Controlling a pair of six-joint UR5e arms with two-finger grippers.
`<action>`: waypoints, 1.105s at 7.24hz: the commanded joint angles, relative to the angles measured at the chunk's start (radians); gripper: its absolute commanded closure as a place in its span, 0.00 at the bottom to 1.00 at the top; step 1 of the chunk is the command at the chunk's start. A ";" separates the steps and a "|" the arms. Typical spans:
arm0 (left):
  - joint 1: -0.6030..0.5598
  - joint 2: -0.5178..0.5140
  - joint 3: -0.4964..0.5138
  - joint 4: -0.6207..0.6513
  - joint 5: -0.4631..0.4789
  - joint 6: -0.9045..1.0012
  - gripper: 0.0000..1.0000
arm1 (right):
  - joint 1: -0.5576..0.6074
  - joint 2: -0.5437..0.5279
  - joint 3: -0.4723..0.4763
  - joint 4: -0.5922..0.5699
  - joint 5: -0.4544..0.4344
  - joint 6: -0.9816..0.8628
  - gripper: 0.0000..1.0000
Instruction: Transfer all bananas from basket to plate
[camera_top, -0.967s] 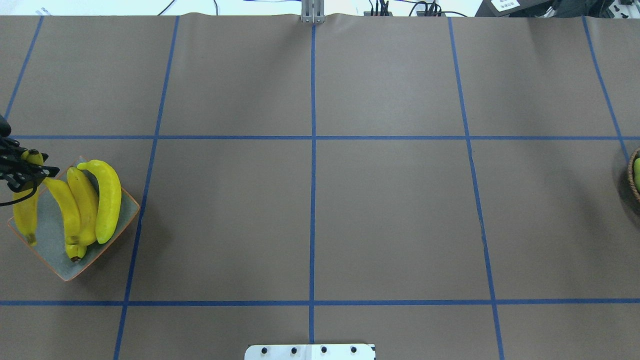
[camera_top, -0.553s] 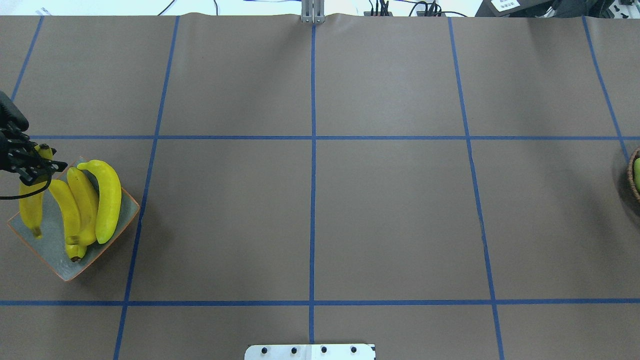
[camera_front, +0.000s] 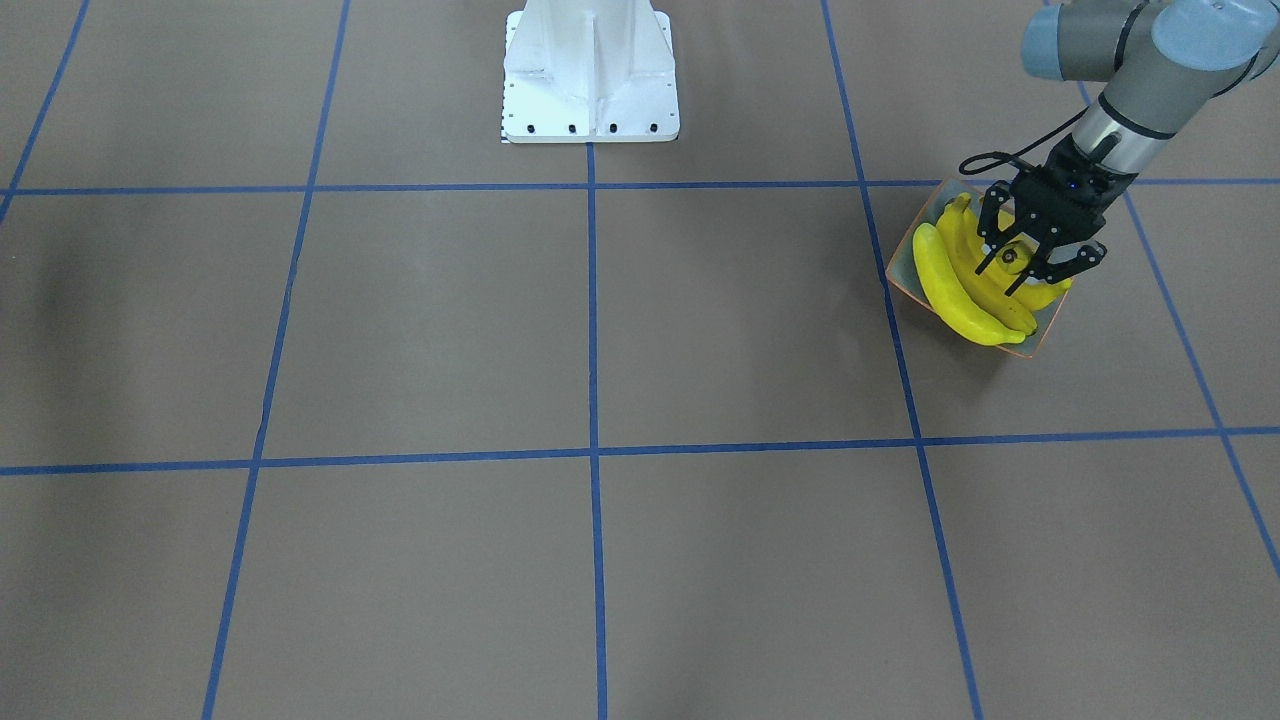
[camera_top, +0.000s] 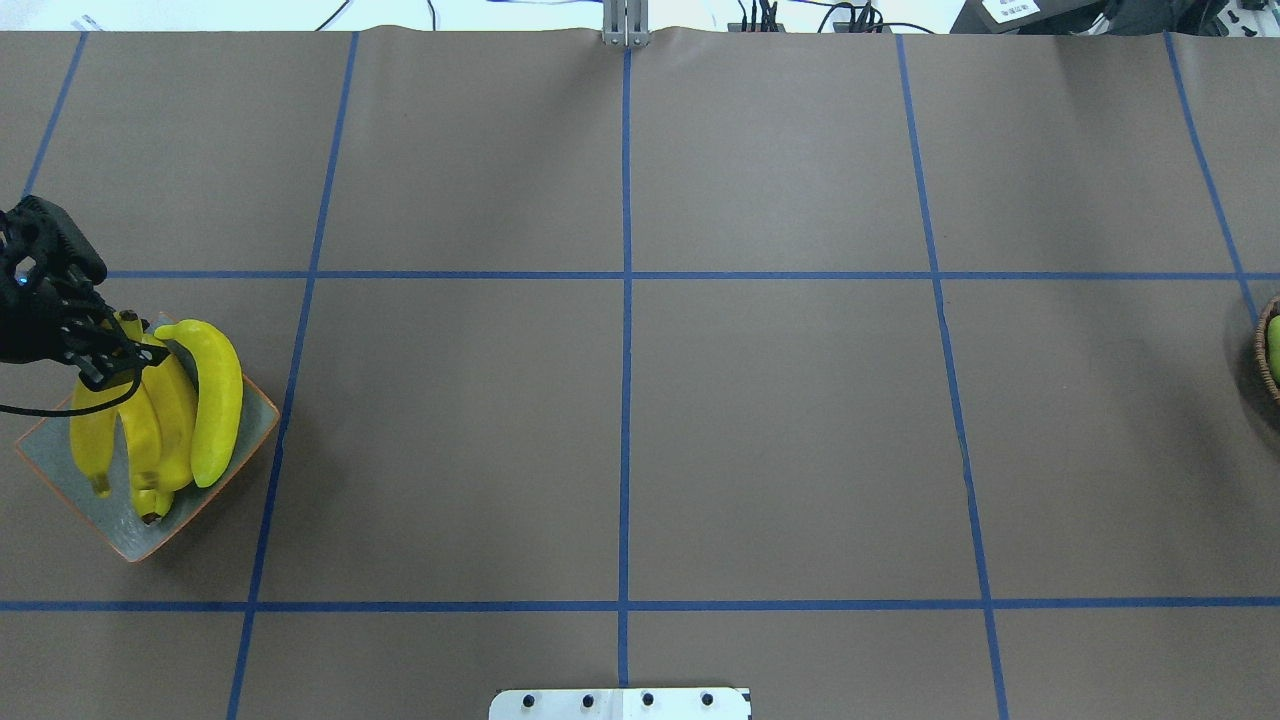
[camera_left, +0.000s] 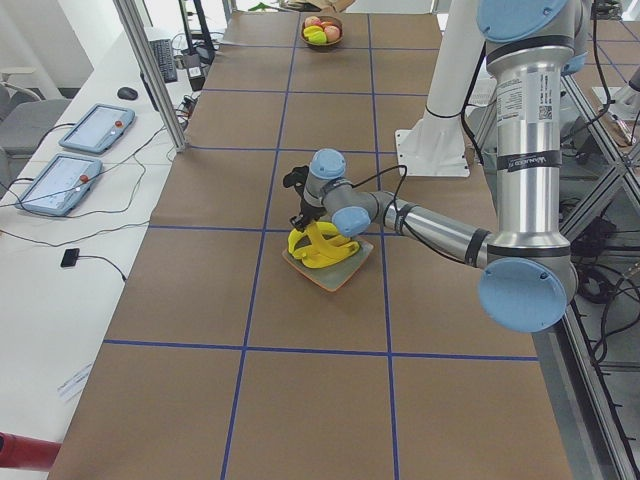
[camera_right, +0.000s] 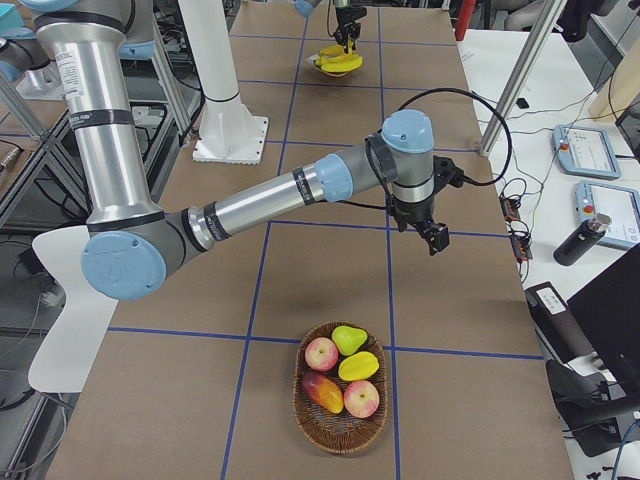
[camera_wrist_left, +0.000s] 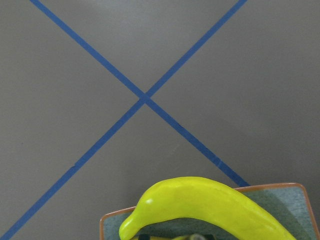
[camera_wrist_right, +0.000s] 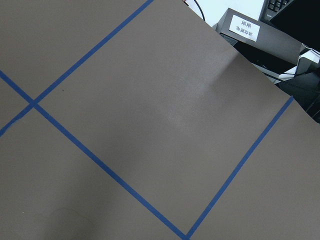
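Scanning down from the largest thing, I see the brown paper-covered table (camera_top: 760, 430) with its blue tape grid. At its right end sits the oval woven wicker basket (camera_right: 338, 438), which holds red apples and other yellow and green fruit. I can make out no banana in it.

At the table's left end is the square, shallow, speckled grey-green plate (camera_top: 112, 522) with a thin orange rim. Three bright yellow curved bananas (camera_top: 215, 400) with dark tips lie side by side in it. The fourth banana (camera_top: 92, 440) hangs above the plate's left part, close against its neighbour. I cannot tell whether its lower tip touches the dish.

I judge this to be the last placement. I would lower gently until the fruit rests on the bare grey strip, inside the rim. Then I would release it and lift straight up, so the fingers do not drag the neighbouring fruit. The banana is curved, so it may roll.

The black left gripper (camera_top: 125, 362) has its jaws closed partway on that banana's upper end.

The right gripper (camera_right: 432, 235) hovers over bare table, well apart from the plate, and its jaws stand wide open.
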 joint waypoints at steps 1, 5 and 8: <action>0.006 -0.010 0.012 -0.001 -0.001 0.000 0.12 | 0.001 0.000 0.000 -0.001 0.000 0.001 0.00; 0.004 -0.015 0.011 -0.001 -0.003 -0.002 0.04 | 0.001 0.002 0.000 0.000 0.000 0.004 0.00; -0.058 -0.015 -0.003 0.007 -0.070 -0.179 0.01 | 0.032 0.000 -0.047 -0.015 -0.002 0.022 0.00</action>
